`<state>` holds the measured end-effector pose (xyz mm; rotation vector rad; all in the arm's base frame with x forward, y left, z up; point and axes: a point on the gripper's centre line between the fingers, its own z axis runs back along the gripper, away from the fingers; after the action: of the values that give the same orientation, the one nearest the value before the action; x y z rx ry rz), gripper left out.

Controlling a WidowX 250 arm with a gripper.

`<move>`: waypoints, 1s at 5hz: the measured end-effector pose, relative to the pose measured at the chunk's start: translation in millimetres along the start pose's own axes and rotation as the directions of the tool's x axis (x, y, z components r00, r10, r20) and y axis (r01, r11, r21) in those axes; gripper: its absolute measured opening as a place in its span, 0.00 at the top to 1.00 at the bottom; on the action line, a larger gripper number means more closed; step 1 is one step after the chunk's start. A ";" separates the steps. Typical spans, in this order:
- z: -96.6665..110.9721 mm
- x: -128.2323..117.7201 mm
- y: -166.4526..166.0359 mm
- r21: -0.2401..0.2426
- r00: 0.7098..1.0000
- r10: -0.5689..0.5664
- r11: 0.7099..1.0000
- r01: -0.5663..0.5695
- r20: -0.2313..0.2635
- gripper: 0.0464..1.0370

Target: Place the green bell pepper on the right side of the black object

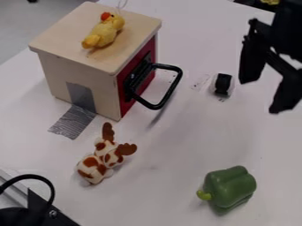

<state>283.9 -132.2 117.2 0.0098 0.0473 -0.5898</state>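
White tabletop (177,152), edge beyond black object (223,84); green bell pepper (231,186), camera side of it; gripper (263,96), right of it, spread wide.

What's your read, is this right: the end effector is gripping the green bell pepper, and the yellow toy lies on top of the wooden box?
Not quite: the end effector is not gripping the green bell pepper. The camera view shows its fingers apart, with the pepper lying on the table. The yellow toy does lie on top of the wooden box.
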 end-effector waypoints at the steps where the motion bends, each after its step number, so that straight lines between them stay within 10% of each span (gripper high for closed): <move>1: -17.3 -22.9 -22.4 0.037 0.998 0.029 0.999 -0.027 -0.055 0.04; 2: -35.9 -40.6 -42.5 0.111 0.992 0.055 0.993 -0.043 -0.113 0.04; 5: -63.6 -54.4 -38.6 0.100 0.989 0.076 0.993 -0.063 -0.129 0.04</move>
<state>214.6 -132.5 56.4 0.1438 0.1473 -0.5206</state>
